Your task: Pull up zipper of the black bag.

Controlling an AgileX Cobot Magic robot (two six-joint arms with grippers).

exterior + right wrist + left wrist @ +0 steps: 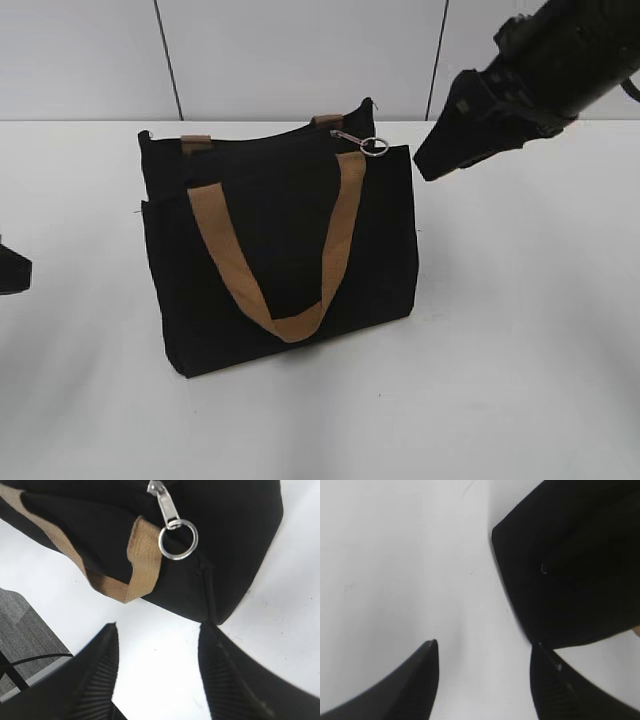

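Note:
The black bag (280, 240) stands upright on the white table, its tan handle (290, 260) hanging down the front. The zipper (366, 143), a silver pull tab with a round ring, lies at the bag's top right end. In the right wrist view the zipper (172, 525) hangs over the bag's black edge (230, 540). My right gripper (432, 160) hovers just right of the zipper, and in its wrist view the right gripper (157, 630) is open and empty. My left gripper (485, 647) is open and empty, low beside the bag's corner (560, 565); in the exterior view the left gripper (12, 270) shows only at the left edge.
The white table (520, 380) spreads around the bag. A pale panelled wall (300, 50) rises behind it. In the right wrist view a grey floor and a cable (25, 650) show past the table edge.

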